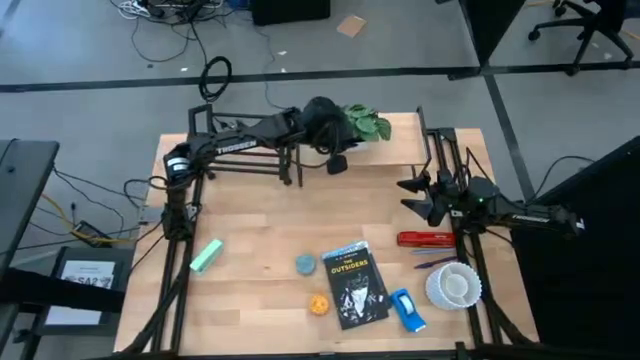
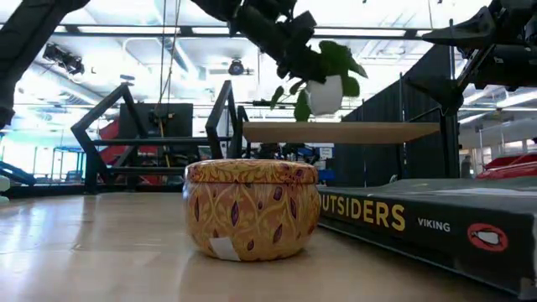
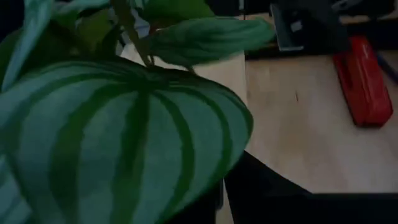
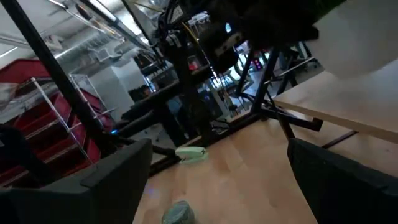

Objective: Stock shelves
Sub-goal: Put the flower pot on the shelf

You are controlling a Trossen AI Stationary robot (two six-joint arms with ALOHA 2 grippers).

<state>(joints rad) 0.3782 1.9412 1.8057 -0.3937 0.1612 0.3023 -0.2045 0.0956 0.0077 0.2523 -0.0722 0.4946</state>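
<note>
The wooden-topped shelf (image 1: 390, 145) is sitting along the far edge of the surface (image 1: 260, 225), and that plank is our landmark. The left pincer (image 1: 345, 125) is hanging over the plank's left end, right at the potted plant (image 1: 365, 122), its leaves spilling onto the wood. From above, dark arm is covering the fingers, so I cannot tell whether they are clenched on the pot or released. The low view is giving more: the white pot (image 2: 325, 95) is standing upright on or just above the plank (image 2: 352, 132), arm (image 2: 277, 33) reaching in from above at the stems. The left wrist view is filling up with striped leaf (image 3: 118, 143).

The right pincer (image 1: 418, 195) is waiting just in front of the plank's right end, fingers spread wide and grasping nothing. The right half of the plank is lying bare, and so is the stretch of surface right in front of it. Well forward of the plank, the book (image 1: 355, 285), orange tin (image 1: 319, 305) and white bowl (image 1: 455, 285) are crowding the near edge; the green roll (image 1: 207, 256) is lying off to the left.
</note>
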